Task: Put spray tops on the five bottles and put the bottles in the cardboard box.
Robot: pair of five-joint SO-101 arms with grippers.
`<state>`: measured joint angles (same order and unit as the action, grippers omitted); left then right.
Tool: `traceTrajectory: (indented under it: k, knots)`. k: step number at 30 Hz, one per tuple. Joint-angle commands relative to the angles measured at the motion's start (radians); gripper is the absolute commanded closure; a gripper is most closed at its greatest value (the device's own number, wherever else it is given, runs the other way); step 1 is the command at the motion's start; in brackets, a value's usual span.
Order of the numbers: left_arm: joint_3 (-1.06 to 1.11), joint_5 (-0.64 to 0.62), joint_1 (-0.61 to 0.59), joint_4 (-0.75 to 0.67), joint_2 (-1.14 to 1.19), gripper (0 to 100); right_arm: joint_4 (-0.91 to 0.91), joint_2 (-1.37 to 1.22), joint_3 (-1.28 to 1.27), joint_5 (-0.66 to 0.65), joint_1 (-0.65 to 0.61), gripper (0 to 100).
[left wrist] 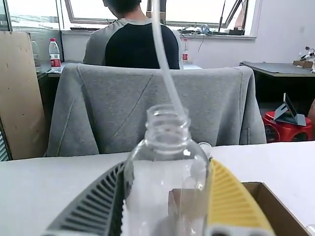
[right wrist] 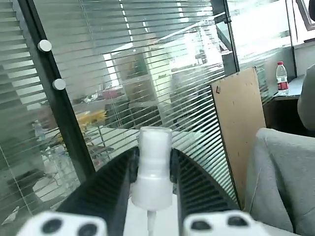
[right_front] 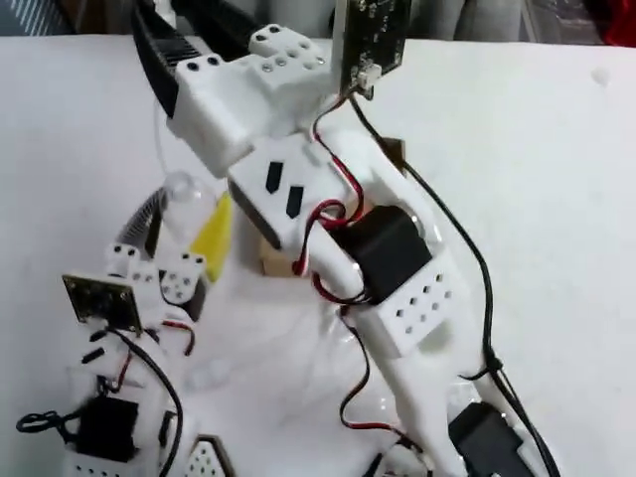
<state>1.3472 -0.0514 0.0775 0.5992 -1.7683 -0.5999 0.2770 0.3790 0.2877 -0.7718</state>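
Left tool (left wrist: 165, 199) clenched on the clear bottle (left wrist: 166, 152), gray and yellow fingers on either side. Bottle upright over the left side of the worktop (left wrist: 44, 191), neck open, cardboard box (left wrist: 278, 209) just to its right. Right tool (right wrist: 153, 158) grasps the white spray top (right wrist: 153, 179) above. Its dip tube (left wrist: 165, 64) hangs down to the bottle's mouth.
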Motion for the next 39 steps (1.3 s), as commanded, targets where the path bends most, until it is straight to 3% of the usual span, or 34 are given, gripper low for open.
traceTrajectory:
  k: [1, 39]
  knots:
    - [-0.006, -0.006, 0.010, -0.003, -0.015, 95, 0.005, 0.004, 0.044, 0.009, 0.021, 98.3]
    - [-0.005, -0.005, 0.008, 0.025, -0.015, 95, 0.039, 0.002, 0.058, 0.011, 0.068, 98.3]
